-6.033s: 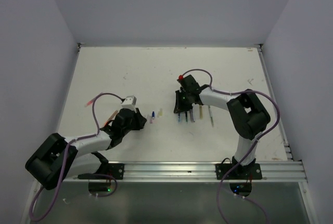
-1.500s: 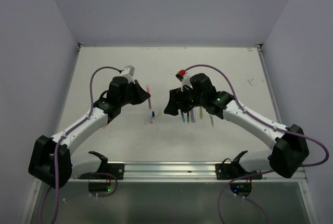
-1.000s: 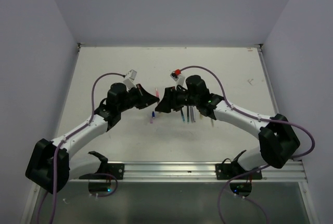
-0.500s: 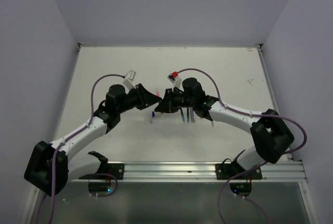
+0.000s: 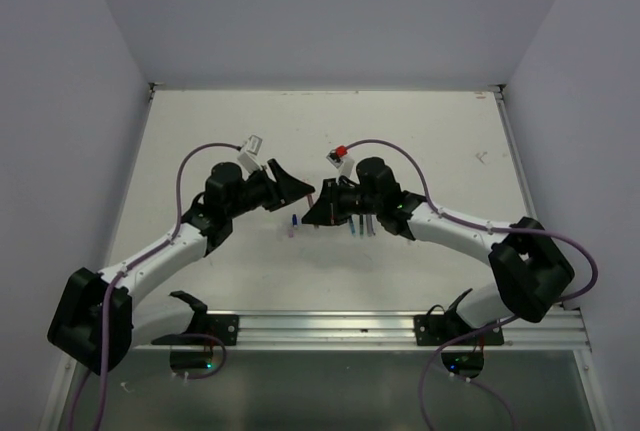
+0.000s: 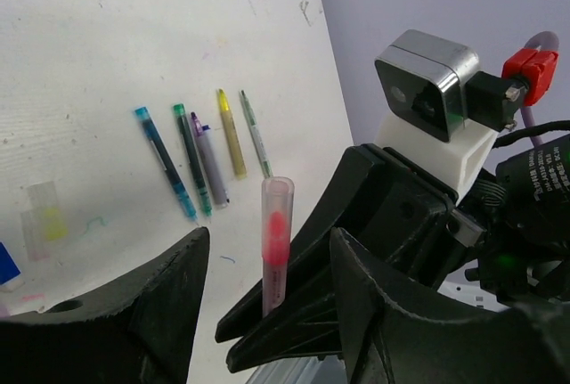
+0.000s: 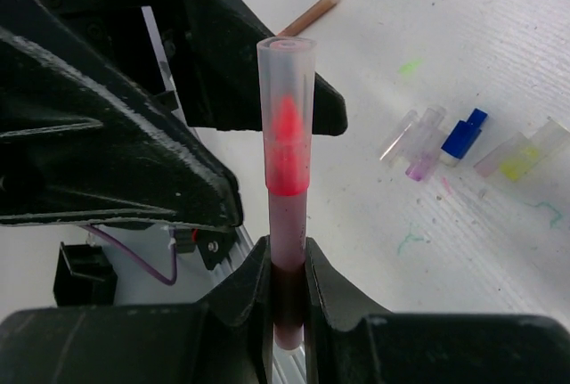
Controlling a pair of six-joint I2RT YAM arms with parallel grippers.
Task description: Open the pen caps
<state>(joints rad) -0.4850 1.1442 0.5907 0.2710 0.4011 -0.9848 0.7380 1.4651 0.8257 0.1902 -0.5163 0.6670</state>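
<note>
**Pink pen clamped, cap between open fingers**

Pink and upright, the pen (image 7: 287,224) is pinched at its lower barrel by the right gripper (image 7: 287,290), whose fingers are closed tight on it. The cap (image 7: 287,108), clear plastic with the red tip showing through, is on the pen and stands well above those fingertips.

The left gripper (image 6: 270,250) is spread wide and holds nothing. One of its fingers (image 6: 169,304) sits on each side of the cap, apparently touching neither cap nor pen.

The step in hand looks to be closing the left fingers on the cap and drawing it off. They should bite the cap alone, above the line where it meets the barrel, and land together so the pen is not levered sideways. The pull should run straight along the pen while the right fingers hold firm.

Loose caps (image 7: 445,143) lie on the table (image 6: 107,45) beyond the right fingers. A row of bare pens (image 6: 200,157) lies beyond the left ones.
</note>
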